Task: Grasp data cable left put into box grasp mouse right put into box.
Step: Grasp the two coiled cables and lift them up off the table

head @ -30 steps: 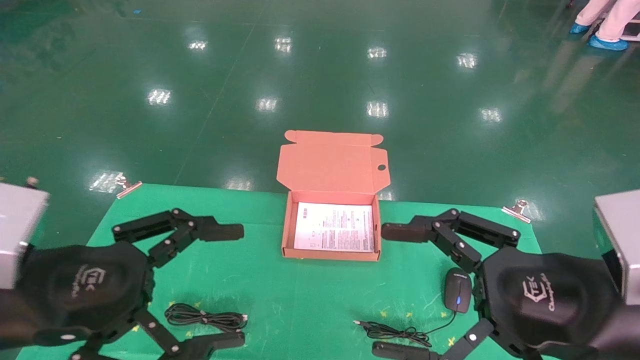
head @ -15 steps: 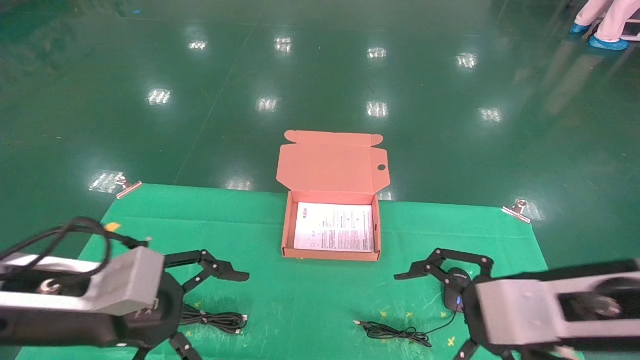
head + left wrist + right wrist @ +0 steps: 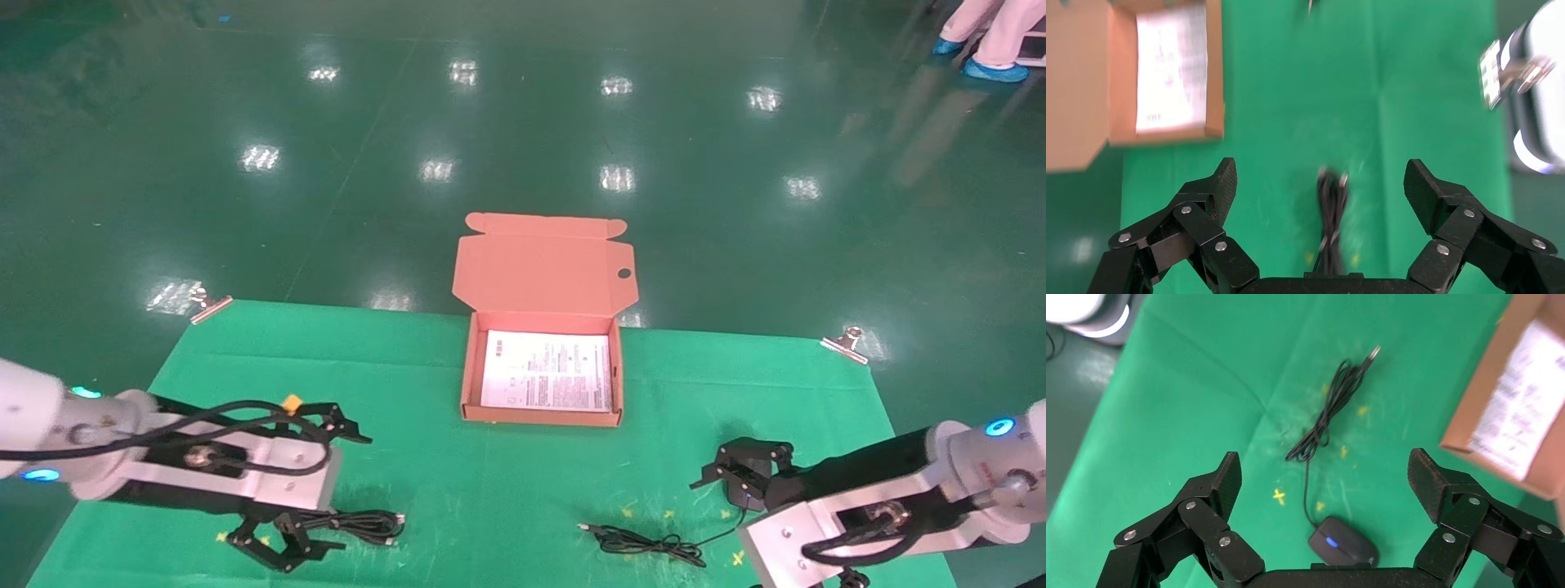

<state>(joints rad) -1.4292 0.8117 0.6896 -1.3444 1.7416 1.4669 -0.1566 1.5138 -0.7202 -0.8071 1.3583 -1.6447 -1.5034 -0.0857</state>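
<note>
- Both arms have been lowered within 1 second: the left gripper point(image 3: 1319, 184), jaws apart, is poised over the data cable point(image 3: 350, 523).
- The right gripper point(image 3: 1324, 478), jaws apart, is held above the mouse point(image 3: 1344, 541); the box point(image 3: 467, 384) waits.

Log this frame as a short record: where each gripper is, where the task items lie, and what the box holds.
left gripper: jaws open, over the thin black looped data cable, not touching
right gripper: jaws open, over the small black oval mouse, not touching
mouse cord: bundled on the green cloth
orange-brown cardboard box: lid open, only a white printed sheet inside
progress: neither item grasped or boxed yet
</note>
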